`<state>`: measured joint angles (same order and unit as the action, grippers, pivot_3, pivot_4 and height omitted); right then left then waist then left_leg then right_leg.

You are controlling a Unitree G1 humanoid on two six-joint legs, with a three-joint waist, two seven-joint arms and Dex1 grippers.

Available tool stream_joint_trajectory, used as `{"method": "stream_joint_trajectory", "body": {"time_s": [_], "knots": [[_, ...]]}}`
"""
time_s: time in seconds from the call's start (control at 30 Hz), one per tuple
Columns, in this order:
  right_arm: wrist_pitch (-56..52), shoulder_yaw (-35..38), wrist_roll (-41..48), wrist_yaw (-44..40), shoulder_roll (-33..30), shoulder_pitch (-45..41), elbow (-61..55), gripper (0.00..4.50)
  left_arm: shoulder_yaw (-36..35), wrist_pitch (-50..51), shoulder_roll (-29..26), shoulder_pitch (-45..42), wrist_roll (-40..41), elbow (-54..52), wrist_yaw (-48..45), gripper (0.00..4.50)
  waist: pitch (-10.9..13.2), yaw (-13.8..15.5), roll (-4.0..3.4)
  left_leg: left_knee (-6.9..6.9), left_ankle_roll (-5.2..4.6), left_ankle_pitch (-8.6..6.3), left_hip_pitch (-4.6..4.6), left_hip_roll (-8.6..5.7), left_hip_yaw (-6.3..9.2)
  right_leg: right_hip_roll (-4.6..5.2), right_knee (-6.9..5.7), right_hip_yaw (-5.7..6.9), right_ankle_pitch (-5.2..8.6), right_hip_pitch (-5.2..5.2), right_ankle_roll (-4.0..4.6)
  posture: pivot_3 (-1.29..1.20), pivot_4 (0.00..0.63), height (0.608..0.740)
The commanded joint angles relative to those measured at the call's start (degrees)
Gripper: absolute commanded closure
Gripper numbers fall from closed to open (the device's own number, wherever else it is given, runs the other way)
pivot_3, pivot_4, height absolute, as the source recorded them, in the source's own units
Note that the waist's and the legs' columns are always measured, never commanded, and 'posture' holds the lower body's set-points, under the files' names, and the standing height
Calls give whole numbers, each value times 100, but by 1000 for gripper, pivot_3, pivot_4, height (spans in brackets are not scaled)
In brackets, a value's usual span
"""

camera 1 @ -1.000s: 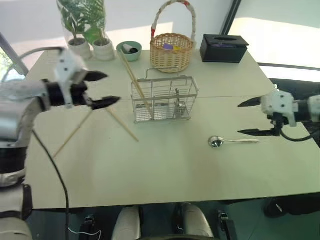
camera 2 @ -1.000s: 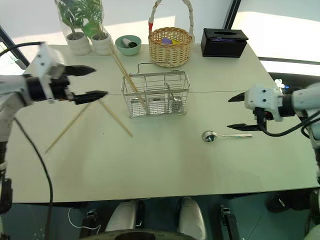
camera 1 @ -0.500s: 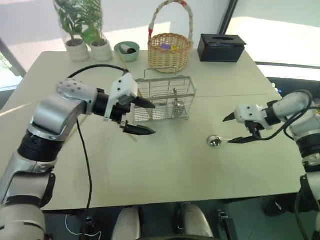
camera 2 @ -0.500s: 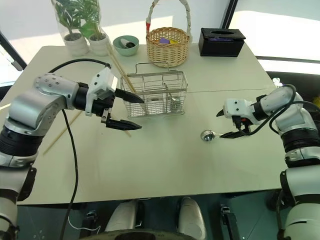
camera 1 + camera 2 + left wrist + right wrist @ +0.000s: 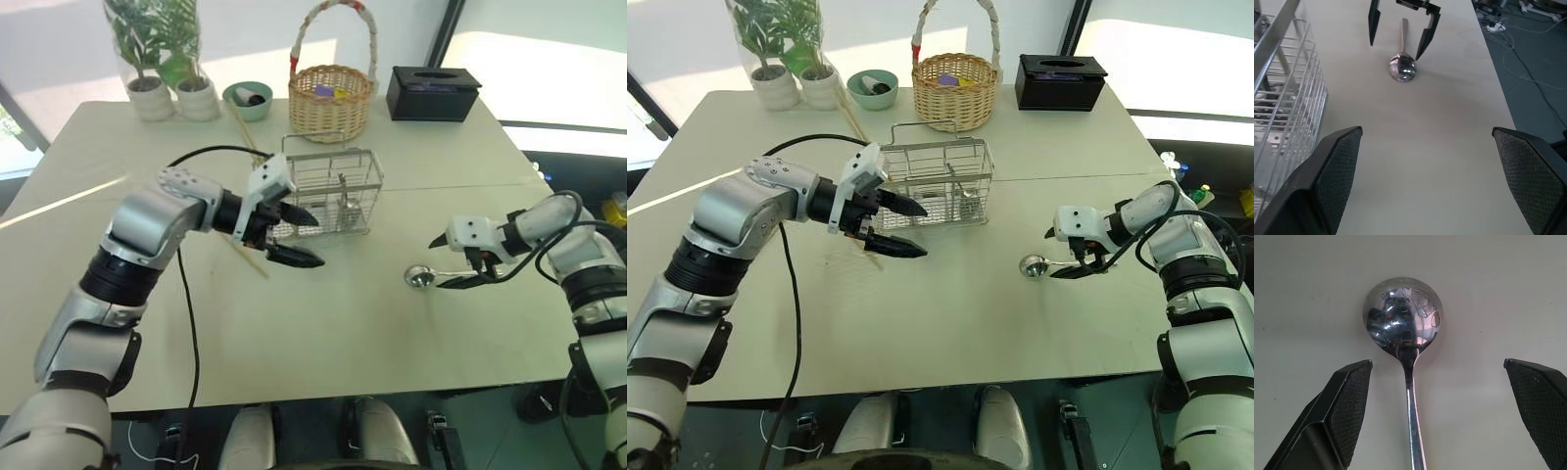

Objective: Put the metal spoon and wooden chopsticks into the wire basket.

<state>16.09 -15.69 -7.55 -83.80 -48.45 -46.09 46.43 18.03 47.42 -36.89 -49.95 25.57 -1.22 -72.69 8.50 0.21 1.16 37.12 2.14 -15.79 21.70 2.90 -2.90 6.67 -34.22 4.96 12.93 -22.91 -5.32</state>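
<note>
R gripper (image 5: 1065,251) jaws spread wide, straddling metal spoon (image 5: 1403,333) handle, not touching; spoon flat on table (image 5: 970,333). L gripper (image 5: 302,237) jaws also apart, empty, just in front of wire basket (image 5: 333,191). Wooden chopsticks (image 5: 245,257) partly hidden behind L arm.

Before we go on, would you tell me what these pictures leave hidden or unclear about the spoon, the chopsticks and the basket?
- wooden chopsticks: in the left eye view the left gripper and its arm cover most of the ones on the table; their count is unclear.
- metal spoon: the right wrist view's edge cuts off its handle.
- wire basket: what stands inside is too small to identify.
</note>
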Motion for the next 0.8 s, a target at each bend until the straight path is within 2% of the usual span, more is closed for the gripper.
{"method": "stream_joint_trajectory", "body": {"time_s": [0.03, 0.13, 0.27, 0.3, 0.33, 0.8], "knots": [[-121, 201, 215, -64, -6, 6, -196, 259, 88, -30, -100, -45, -36, -169, -186, 1, 2, -3, -2, 0, -9, -5, -12, 0, 0, 0, 1, 0, 1, 13, 0, 0, 150, 717], [-189, 250, 321, -139, -15, 83, -309, 1299, 164, -202, -167, -64, -128, -157, -302, 0, 2, -8, -2, 1, -15, -9, -21, 0, 1, 0, 4, -2, 3, 24, -1, 0, 150, 717], [-304, 294, 428, -181, -49, 167, -478, 3357, 149, -262, -174, -129, -195, -50, -377, 0, 2, -1, -2, 1, -15, -9, -21, 0, 2, 0, 3, -3, 3, 24, -2, 0, 150, 717], [-330, 303, 448, -191, -61, 187, -512, 4023, 145, -283, -178, -145, -204, -34, -400, 0, 2, -1, -2, 1, -15, -9, -21, 0, 2, 0, 3, -3, 3, 24, -2, 0, 150, 717], [-351, 309, 462, -197, -70, 203, -540, 4331, 142, -297, -179, -155, -211, -23, -417, 0, 2, 0, -2, 1, -15, -9, -21, 0, 2, 0, 3, -3, 3, 24, -2, 0, 150, 717], [-530, 502, 603, -12, -176, 239, -871, 4421, -75, -551, -197, -261, -327, 206, -416, 0, 2, 7, -2, 1, -15, -9, -21, -1, 2, 0, 2, -3, 4, 24, -3, 0, 150, 717]]}}
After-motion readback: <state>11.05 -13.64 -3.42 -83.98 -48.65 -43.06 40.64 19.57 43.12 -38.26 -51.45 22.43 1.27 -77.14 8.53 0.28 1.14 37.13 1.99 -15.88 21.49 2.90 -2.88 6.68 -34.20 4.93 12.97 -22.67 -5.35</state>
